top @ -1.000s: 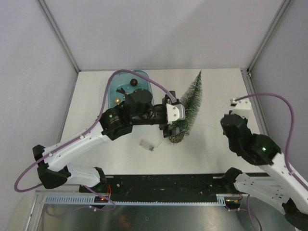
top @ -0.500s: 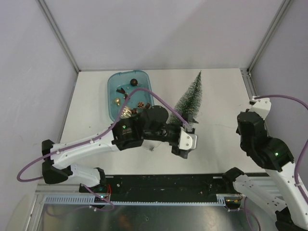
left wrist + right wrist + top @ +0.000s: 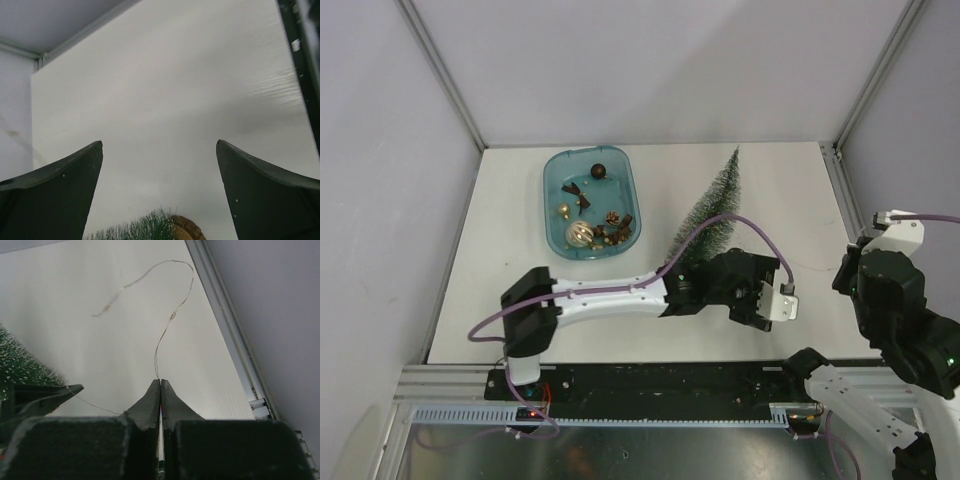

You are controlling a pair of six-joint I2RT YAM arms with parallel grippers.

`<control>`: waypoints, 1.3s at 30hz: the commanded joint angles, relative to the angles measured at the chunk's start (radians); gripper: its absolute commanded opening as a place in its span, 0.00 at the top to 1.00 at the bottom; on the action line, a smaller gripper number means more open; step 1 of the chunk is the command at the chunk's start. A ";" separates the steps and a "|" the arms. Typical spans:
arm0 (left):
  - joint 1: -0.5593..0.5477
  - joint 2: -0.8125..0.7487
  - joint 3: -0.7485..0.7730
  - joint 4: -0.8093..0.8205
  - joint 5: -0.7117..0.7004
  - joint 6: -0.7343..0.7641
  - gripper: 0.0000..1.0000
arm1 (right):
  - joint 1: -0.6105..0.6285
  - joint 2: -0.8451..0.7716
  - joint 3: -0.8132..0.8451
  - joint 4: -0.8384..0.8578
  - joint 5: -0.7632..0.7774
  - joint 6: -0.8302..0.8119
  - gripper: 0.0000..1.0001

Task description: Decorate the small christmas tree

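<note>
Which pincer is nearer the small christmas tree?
Left. The left pincer, open, sits just right of the base of the small christmas tree. The right pincer is farther off to the right, shut on a thin wire.

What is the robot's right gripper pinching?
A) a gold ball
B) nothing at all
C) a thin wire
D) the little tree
C: in the right wrist view the right gripper is shut on a thin wire that curls away from its tips.
</note>
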 commanded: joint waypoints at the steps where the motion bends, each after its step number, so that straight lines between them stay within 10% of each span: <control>1: -0.001 0.042 0.073 0.122 -0.126 0.009 0.02 | -0.017 -0.017 0.053 -0.058 -0.011 -0.051 1.00; 19: -0.110 -0.398 -0.430 0.338 0.030 0.088 0.11 | -0.024 -0.007 0.070 -0.060 0.006 -0.086 1.00; 35: -0.001 -0.030 -0.100 0.422 -0.104 0.070 0.12 | -0.035 0.006 0.125 -0.086 -0.009 -0.098 1.00; 39: 0.003 -0.035 -0.093 0.337 -0.032 0.048 0.44 | -0.035 0.012 0.136 -0.081 0.002 -0.111 1.00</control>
